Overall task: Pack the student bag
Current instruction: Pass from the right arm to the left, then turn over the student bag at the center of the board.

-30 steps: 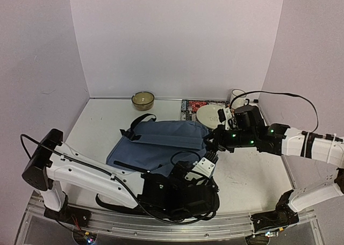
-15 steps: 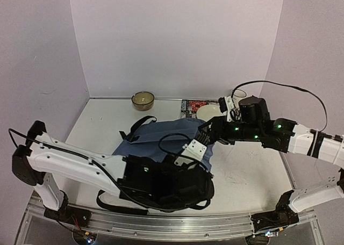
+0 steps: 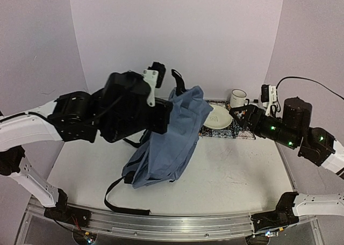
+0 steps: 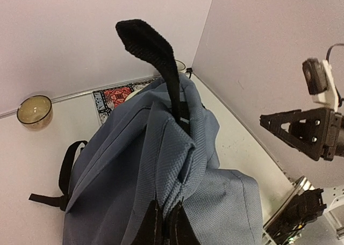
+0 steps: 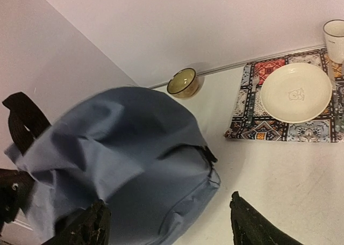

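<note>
Each arm is built from long white tubes joined by fat, round black joints. The left arm (image 3: 27,129) is ended by a big black block (image 3: 129,108), and a small black box (image 3: 153,76) is fixed on a white holder on top of that block. Tiny green lights (image 3: 271,128) are seen on the black parts of the right arm (image 3: 301,140). A thin black cable (image 3: 309,83) is looped above it, and a small white holder (image 3: 270,94) is fixed near its end. The fingers (image 4: 293,131) of the right gripper (image 3: 239,115) are black and flat, shaped like triangles with holes cut in them. Black feet (image 3: 269,221) are fixed at the bottom of both arms.
</note>
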`<state>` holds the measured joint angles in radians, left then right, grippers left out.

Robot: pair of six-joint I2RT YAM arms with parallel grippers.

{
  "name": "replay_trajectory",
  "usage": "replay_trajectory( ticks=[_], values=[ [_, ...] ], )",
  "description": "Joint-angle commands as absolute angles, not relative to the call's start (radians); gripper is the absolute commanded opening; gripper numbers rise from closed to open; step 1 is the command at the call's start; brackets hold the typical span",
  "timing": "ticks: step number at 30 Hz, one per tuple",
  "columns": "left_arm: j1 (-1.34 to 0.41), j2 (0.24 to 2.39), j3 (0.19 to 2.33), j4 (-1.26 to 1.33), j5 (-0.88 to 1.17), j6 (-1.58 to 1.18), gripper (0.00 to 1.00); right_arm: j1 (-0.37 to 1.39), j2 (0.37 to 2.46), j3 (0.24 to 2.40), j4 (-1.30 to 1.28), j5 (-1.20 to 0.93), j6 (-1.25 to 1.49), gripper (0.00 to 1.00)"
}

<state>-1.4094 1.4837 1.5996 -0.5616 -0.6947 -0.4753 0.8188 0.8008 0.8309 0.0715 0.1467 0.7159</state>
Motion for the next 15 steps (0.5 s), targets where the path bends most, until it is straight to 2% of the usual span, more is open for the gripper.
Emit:
replay_trajectory(
  ticks=[1,4,7,15],
  values=[
    [-1.281,1.255,1.495,-0.305,-0.573,-0.589,0.0,0.82,0.779,0.797,0.059,0.22,0.689,0.8],
    [-1.078,1.12,1.284,-0.249,-0.438,-0.751,0.0,0.82,0.814,0.802,0.061,0.186,0.662,0.81],
    [-0.941,1.044,1.197,-0.233,-0.342,-0.804,0.0,0.82,0.892,0.811,0.094,0.102,0.648,0.86],
    [-0.898,1.083,1.213,-0.242,-0.262,-0.8,0.0,0.833,1.173,0.686,0.535,-0.147,0.871,0.89]
  ],
)
